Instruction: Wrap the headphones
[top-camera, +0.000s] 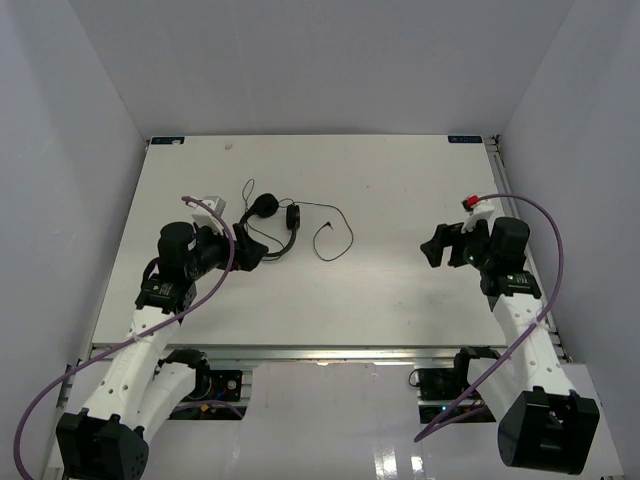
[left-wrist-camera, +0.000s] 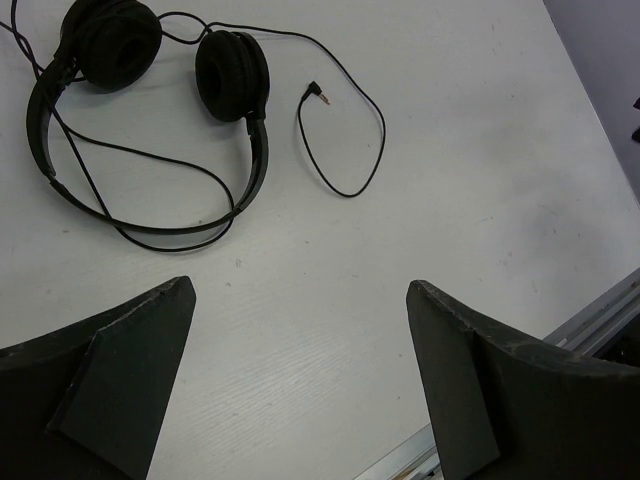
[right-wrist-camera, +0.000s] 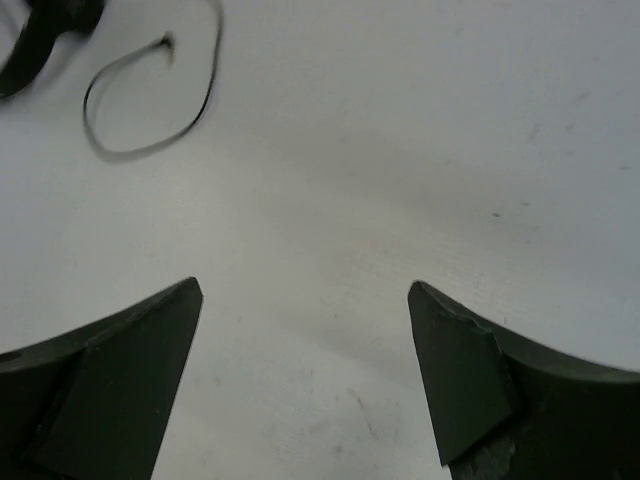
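Observation:
The black headphones lie flat on the white table at back left, with two round earcups and a thin headband. Their thin cord loops out to the right. In the left wrist view the earcups, the headband and the plug show ahead of my left gripper, which is open and empty, just short of the headband. It is at the headphones' left side in the top view. My right gripper is open and empty, well to the right. Its view shows the blurred cord loop far off.
White walls close the table on three sides. A metal rail runs along the near edge. Thick purple cables hang from both arms.

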